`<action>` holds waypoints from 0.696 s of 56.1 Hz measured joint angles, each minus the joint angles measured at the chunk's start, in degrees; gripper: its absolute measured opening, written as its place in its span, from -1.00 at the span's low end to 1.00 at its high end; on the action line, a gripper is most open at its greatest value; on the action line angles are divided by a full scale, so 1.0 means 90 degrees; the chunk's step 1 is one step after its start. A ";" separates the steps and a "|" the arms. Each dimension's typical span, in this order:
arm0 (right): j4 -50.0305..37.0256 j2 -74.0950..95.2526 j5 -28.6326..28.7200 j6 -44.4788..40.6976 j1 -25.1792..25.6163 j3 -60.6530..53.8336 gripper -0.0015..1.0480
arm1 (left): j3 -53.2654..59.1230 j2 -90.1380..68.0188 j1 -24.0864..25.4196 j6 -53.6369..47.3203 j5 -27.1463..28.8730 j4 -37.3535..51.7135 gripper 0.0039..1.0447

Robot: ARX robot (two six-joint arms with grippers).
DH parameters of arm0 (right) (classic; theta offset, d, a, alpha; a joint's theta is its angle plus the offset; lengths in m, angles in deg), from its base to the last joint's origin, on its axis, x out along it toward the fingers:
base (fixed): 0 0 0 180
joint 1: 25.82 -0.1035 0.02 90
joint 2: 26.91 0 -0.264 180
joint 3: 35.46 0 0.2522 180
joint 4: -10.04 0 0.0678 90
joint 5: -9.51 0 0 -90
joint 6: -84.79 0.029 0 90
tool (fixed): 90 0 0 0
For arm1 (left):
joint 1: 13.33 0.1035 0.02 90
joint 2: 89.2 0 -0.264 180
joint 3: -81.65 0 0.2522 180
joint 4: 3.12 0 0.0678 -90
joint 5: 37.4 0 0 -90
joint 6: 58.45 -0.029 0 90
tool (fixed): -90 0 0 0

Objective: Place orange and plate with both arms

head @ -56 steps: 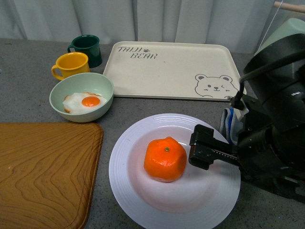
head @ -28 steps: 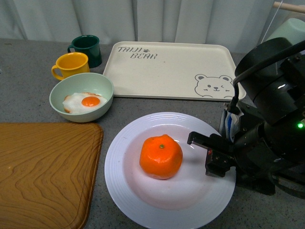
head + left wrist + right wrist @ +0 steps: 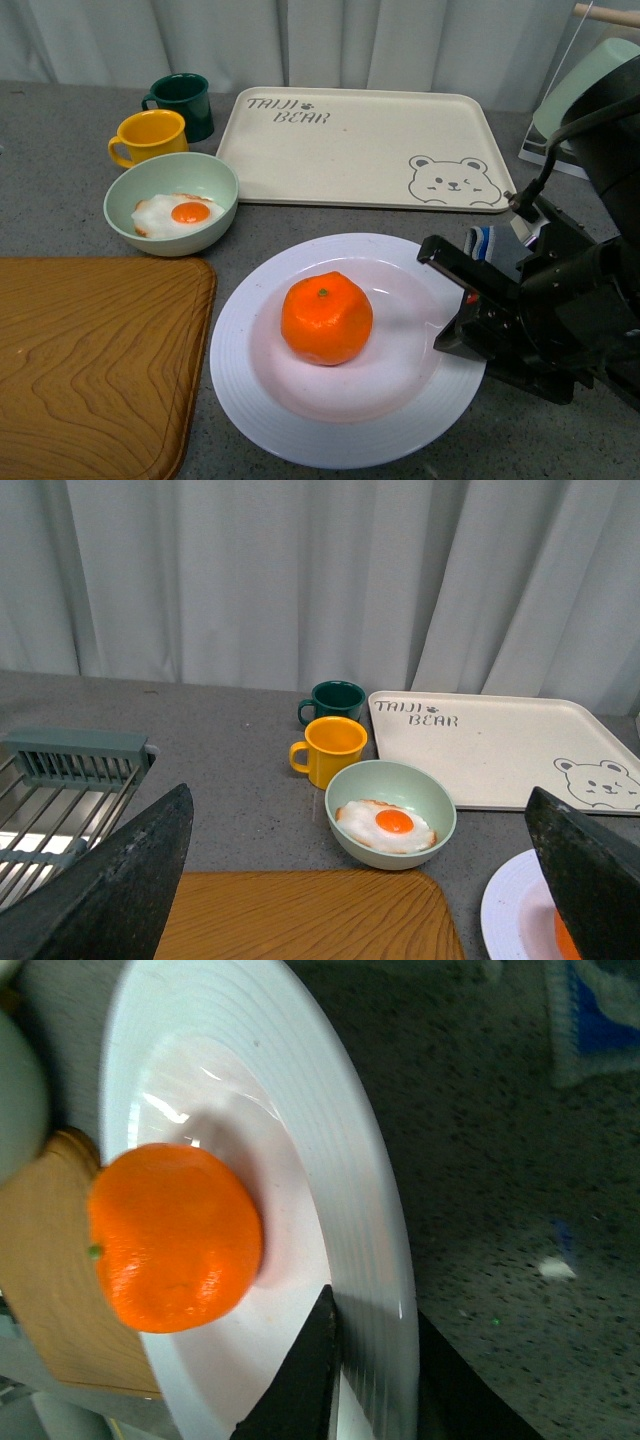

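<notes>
1. The table [image 3: 60, 140] carries everything. The plate [image 3: 240, 390] lies flat at its near middle, between the wooden board [image 3: 90, 360] on the left and the right arm. The bear tray [image 3: 360, 150] is behind it.
2. The right tool [image 3: 441, 300] meets the plate at its right edge. In the right wrist view one finger [image 3: 305, 1380] lies over the ridged rim and the other sits outside and below it. The rim runs between them, so I judge the tool closed narrow on the plate.
3. The left tool [image 3: 357, 790] is spread wide and holds nothing. It is out of the front view and well apart from the plate, so the right arm is much the nearer.
4. The orange [image 3: 326, 318] rests in the plate's well, stem dot up. It lies to the left of the right tool and clear of its fingers. Any move of the plate has to keep it level, or the orange could roll toward the rim.
</notes>
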 joint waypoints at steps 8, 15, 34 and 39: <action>-0.0809 -0.0359 0.0214 0.0437 0.0068 -0.0245 -0.98 | 0.0000 0.0000 0.0000 0.0000 0.0000 0.0000 0.88; -0.1486 -0.0374 0.0233 0.0648 0.0172 -0.0544 -0.98 | 0.0000 0.0000 0.0000 0.0000 0.0000 0.0000 0.88; -0.3762 -0.0644 0.0775 0.0782 0.0527 -0.1069 -0.98 | 0.0000 0.0000 0.0000 0.0000 0.0000 0.0000 0.88; -0.4146 -0.0583 0.0988 0.0850 0.0675 -0.1013 -0.98 | 0.0000 0.0000 0.0000 0.0000 0.0000 0.0000 0.88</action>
